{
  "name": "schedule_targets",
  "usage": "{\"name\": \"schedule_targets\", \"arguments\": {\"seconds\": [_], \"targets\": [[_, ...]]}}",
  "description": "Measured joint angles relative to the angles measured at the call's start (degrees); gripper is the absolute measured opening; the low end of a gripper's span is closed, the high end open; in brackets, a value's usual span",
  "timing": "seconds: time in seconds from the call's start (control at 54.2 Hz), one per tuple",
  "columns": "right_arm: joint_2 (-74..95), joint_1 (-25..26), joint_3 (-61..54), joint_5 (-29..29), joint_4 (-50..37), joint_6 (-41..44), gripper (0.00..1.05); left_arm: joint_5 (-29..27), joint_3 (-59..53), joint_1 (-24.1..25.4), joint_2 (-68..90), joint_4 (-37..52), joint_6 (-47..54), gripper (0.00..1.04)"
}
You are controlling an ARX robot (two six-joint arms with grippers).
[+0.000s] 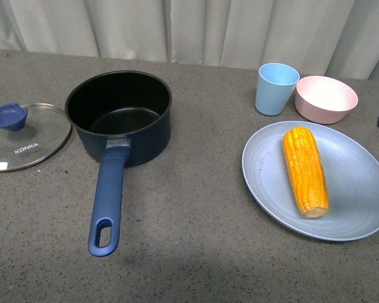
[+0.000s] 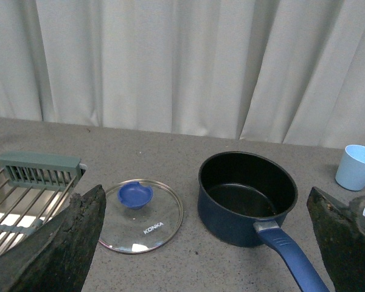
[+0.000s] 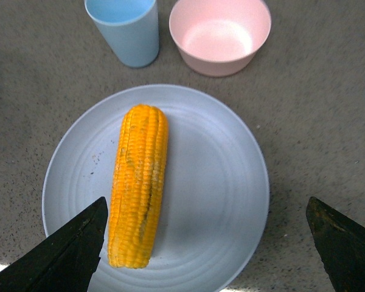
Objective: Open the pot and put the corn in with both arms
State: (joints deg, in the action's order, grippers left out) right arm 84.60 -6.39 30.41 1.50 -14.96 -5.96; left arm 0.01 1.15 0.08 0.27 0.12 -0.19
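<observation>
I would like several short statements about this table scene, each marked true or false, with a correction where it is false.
1. The lid lies on the table beside the pot. True.
2. The corn is inside the pot. False: it lies on the plate.
3. The pot is empty. True.
4. The right gripper grips the corn. False: it is open and holds nothing.
5. The cup stands on the plate. False: it stands on the table, next to the bowl.
</observation>
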Motion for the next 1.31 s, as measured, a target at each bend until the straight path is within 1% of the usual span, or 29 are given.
{"name": "schedule_targets", "arguments": {"seconds": [0.074, 0.369, 0.608, 0.811, 0.83, 0.867, 0.885, 0.959, 0.977, 1.106, 1.18, 1.309], "targets": [[6.8, -1.5, 5.6, 1.0, 3.9, -2.3, 0.95, 0.0, 0.0, 0.0, 0.0, 0.0, 0.0, 0.98], [21.5, -4.5, 18.7, 0.8, 12.6, -9.0, 0.95, 0.0, 0.0, 0.0, 0.0, 0.0, 0.0, 0.98], [28.5, -6.3, 23.1, 3.0, 15.3, -10.3, 0.95, 0.0, 0.0, 0.0, 0.0, 0.0, 0.0, 0.98], [31.7, -6.5, 24.5, 2.4, 16.3, -11.4, 0.95, 0.0, 0.0, 0.0, 0.0, 0.0, 0.0, 0.98], [31.9, -6.4, 24.5, 2.3, 16.5, -11.5, 0.92, 0.0, 0.0, 0.0, 0.0, 0.0, 0.0, 0.98], [32.2, -6.4, 24.5, 2.1, 16.5, -11.6, 0.83, 0.0, 0.0, 0.0, 0.0, 0.0, 0.0, 0.98], [32.2, -6.4, 24.5, 2.1, 16.5, -11.6, 0.81, 0.0, 0.0, 0.0, 0.0, 0.0, 0.0, 0.98], [32.3, -6.4, 24.5, 2.1, 16.3, -11.5, 0.67, 0.0, 0.0, 0.0, 0.0, 0.0, 0.0, 0.98], [32.3, -6.3, 24.5, 2.0, 16.0, -11.4, 0.62, 0.0, 0.0, 0.0, 0.0, 0.0, 0.0, 0.98], [32.3, -6.3, 24.6, 1.3, 15.9, -11.1, 0.35, 0.0, 0.0, 0.0, 0.0, 0.0, 0.0, 0.98], [32.3, -6.3, 24.6, 0.7, 15.8, -10.7, 0.25, 0.0, 0.0, 0.0, 0.0, 0.0, 0.0, 0.98], [31.7, -6.2, 24.6, -1.0, 15.5, -10.3, 0.15, 0.0, 0.0, 0.0, 0.0, 0.0, 0.0, 0.98]]}}
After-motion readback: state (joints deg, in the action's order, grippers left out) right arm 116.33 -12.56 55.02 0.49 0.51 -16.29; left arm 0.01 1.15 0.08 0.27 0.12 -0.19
